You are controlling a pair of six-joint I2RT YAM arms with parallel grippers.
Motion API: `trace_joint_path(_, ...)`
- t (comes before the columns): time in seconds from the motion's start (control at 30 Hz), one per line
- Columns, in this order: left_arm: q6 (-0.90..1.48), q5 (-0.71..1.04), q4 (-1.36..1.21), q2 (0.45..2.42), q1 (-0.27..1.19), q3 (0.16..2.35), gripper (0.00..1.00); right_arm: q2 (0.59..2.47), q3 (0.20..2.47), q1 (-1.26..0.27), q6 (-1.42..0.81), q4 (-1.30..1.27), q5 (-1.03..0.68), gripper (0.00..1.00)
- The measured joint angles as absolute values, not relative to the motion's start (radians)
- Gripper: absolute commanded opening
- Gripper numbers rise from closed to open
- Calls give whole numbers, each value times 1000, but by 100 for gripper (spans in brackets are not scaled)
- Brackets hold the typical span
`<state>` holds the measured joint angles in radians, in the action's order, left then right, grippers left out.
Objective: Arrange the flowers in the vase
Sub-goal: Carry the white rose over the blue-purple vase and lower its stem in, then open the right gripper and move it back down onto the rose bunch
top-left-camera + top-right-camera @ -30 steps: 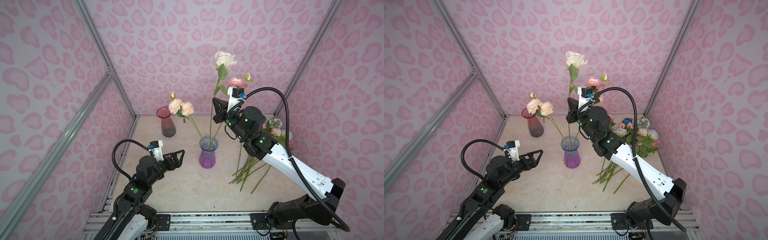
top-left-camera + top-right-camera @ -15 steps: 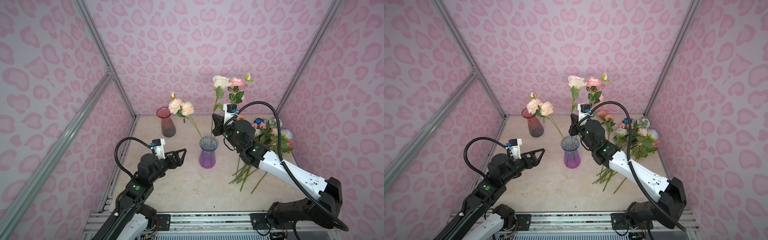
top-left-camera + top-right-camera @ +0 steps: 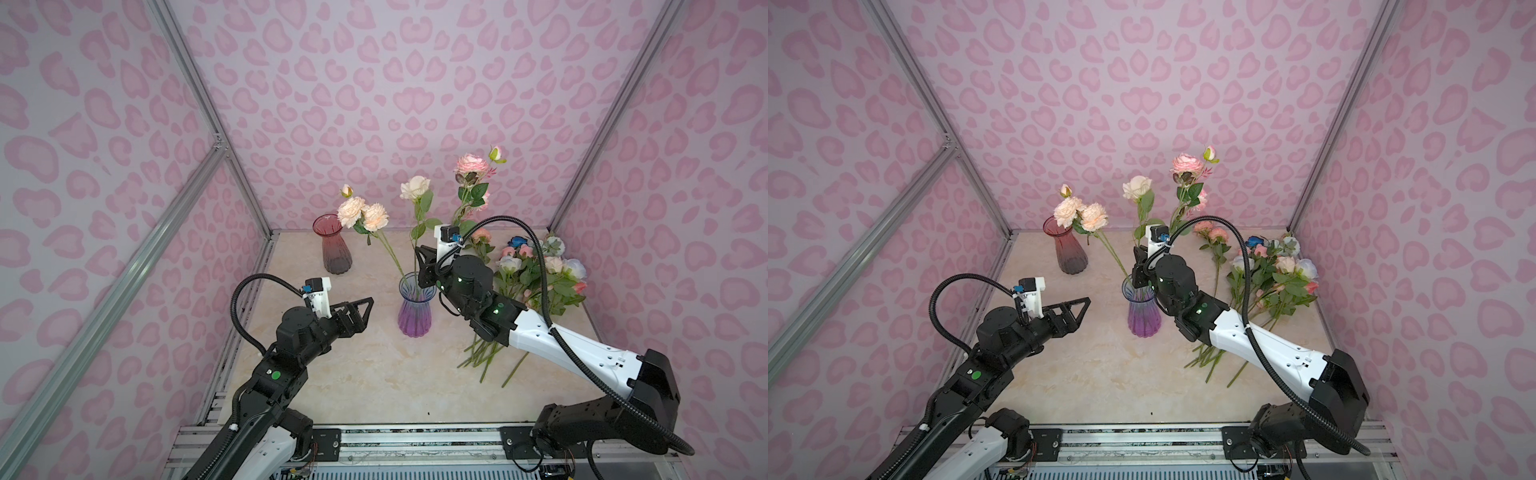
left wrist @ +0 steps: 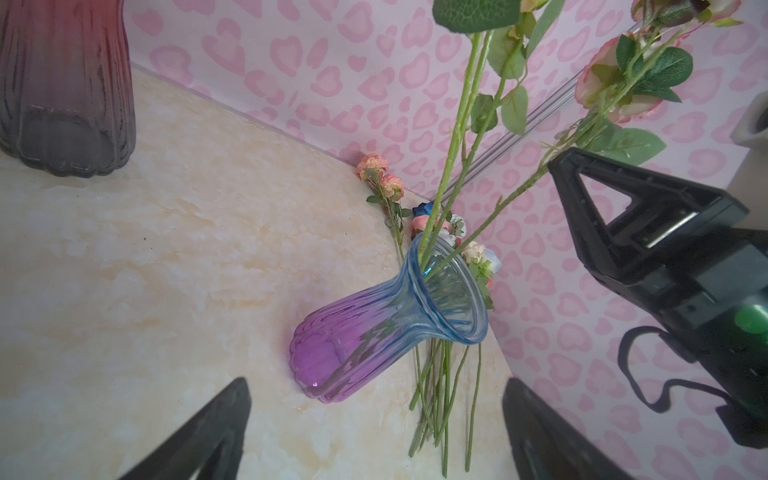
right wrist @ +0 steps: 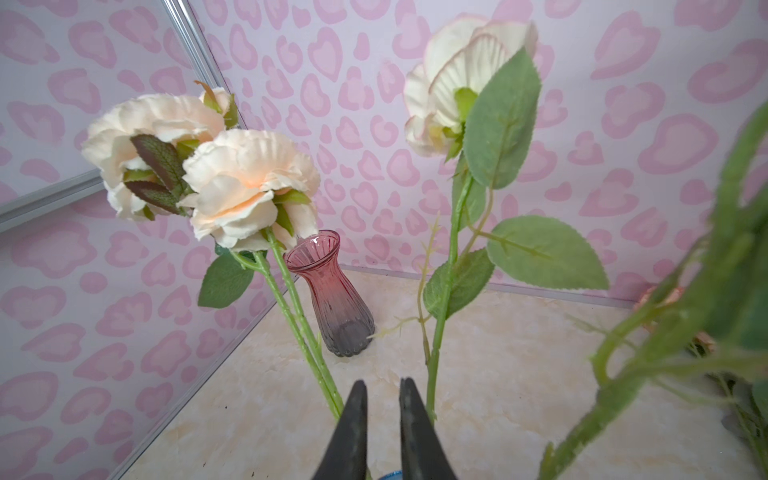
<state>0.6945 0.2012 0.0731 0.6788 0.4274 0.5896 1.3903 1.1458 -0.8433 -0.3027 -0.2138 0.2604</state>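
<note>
Hovering right gripper (image 5: 382, 386): jaws parted by a narrow slit with nothing between them. It sits just above the rim of the purple vase (image 3: 414, 311), between the peach stems and the cream rose's stem.
Left gripper (image 3: 365, 307): jaws spread wide and empty. It is held in the air, aimed at the purple vase from that vase's left and apart from it.
Purple vase: upright near the middle of the table (image 3: 374, 374), blue at the rim, with green stems standing in it.
Flowers in the vase: a peach pair (image 3: 363, 214) leans left, a cream rose (image 3: 414, 188) stands nearly straight, and a pink rose (image 3: 471, 164) leans right past the right arm.
Flowers on the table (image 3: 536, 270): a loose heap lying right of the purple vase, partly behind the right arm, with blooms toward the back wall and stem ends toward the front.
Red vase (image 3: 332, 249): upright near the back left corner, apart from the purple vase.
</note>
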Motion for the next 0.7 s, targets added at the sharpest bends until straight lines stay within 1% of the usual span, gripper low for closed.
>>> trace_joint_path(0.2,688,200,73,673,427,590,96,1285,1135,-896,-268,-194,308,19)
trace_joint_path(0.4,680,196,73,688,427,592,96,1133,1087,-895,-266,-112,352,19)
trace_joint_path(0.53,680,183,72,702,427,597,96,1030,1053,-881,-220,-60,443,19)
trace_joint_path(0.57,680,180,71,711,427,597,96,1014,1037,-860,-213,-45,480,19)
trace_joint_path(0.63,689,175,61,733,427,595,96,987,990,-766,-216,2,516,20)
trace_joint_path(0.7,700,175,49,759,427,594,96,966,928,-601,-269,54,497,24)
